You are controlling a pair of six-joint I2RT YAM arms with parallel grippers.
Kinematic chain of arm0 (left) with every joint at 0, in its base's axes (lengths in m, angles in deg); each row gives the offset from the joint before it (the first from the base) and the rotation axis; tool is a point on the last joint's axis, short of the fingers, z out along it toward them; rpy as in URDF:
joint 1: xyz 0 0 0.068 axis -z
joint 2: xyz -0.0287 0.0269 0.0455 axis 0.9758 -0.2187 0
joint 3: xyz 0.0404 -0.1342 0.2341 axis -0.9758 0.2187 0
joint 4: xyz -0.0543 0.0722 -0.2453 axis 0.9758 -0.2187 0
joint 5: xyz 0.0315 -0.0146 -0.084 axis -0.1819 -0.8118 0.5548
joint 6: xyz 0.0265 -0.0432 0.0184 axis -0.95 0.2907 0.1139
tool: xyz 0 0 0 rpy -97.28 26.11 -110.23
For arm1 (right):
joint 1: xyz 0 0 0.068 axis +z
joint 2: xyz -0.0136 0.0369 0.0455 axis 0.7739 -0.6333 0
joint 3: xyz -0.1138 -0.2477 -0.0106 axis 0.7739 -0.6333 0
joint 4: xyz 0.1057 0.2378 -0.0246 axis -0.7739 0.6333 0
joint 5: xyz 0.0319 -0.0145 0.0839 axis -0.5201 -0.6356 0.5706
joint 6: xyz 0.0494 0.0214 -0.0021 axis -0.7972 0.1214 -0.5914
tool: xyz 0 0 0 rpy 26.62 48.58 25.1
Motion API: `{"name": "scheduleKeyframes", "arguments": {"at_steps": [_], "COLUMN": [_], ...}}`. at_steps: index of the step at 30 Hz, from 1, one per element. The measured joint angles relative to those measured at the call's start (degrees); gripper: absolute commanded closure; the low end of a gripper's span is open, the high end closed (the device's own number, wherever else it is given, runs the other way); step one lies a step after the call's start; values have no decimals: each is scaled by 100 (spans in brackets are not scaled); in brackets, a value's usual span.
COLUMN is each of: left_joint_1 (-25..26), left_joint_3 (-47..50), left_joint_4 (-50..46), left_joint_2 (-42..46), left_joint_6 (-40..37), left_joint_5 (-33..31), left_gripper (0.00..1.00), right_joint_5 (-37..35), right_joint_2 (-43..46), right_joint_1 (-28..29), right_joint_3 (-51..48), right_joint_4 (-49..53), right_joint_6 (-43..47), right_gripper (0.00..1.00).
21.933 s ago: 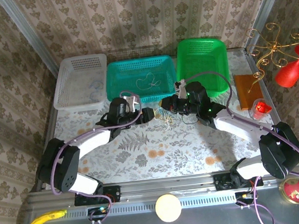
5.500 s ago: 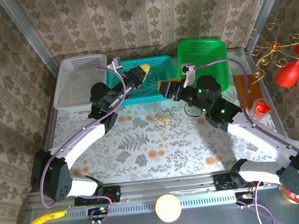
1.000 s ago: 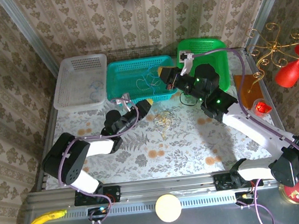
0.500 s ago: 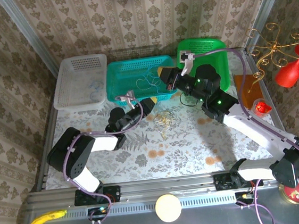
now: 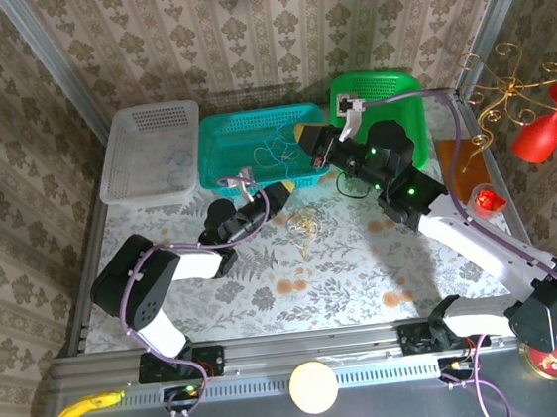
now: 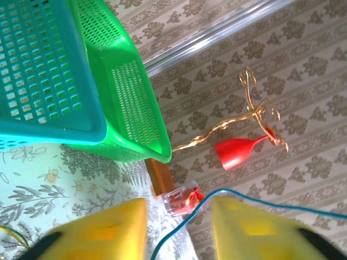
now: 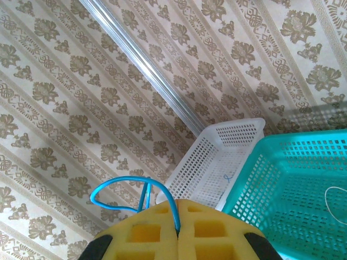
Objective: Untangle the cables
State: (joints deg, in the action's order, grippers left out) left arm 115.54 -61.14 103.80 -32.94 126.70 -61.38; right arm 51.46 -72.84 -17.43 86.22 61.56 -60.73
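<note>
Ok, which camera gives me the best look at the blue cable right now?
Right wrist: the blue cable loops up out of the shut right jaws, plainly pinched. Left wrist shows a stretch of it running through the gap between the left jaws. From above it is thin but visible.

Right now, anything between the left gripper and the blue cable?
Nothing visible. In the left wrist view the blue cable runs through the open gap between the fingers of the left gripper. The right gripper is shut on the blue cable.
</note>
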Motion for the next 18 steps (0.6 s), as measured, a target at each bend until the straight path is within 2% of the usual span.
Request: {"name": "scheduleKeyframes", "arguments": {"at_steps": [2,6,11,14,18], "left_joint_1": [-4,-190,-1005,-1543,-1934], "left_joint_3": [-7,-7,-125,-730,-2033], "left_joint_4": [4,24,-435,-1106,-2159], "left_joint_2": [-26,15,761,1410,2033], "left_joint_6": [2,7,131,81,-223], "left_joint_5": [-2,44,168,337,608], "left_gripper": [100,100,100,100,100], "right_joint_5": [-2,-35,-177,-269,-284], "right_joint_2": [31,199,479,476,396], "right_joint_1": [0,-24,-201,-284,-286], "right_joint_3": [-4,-129,-640,-1021,-1639], "right_joint_4": [2,94,348,614,894], "right_joint_6": [4,72,308,457,592], "right_gripper": [100,100,100,100,100]}}
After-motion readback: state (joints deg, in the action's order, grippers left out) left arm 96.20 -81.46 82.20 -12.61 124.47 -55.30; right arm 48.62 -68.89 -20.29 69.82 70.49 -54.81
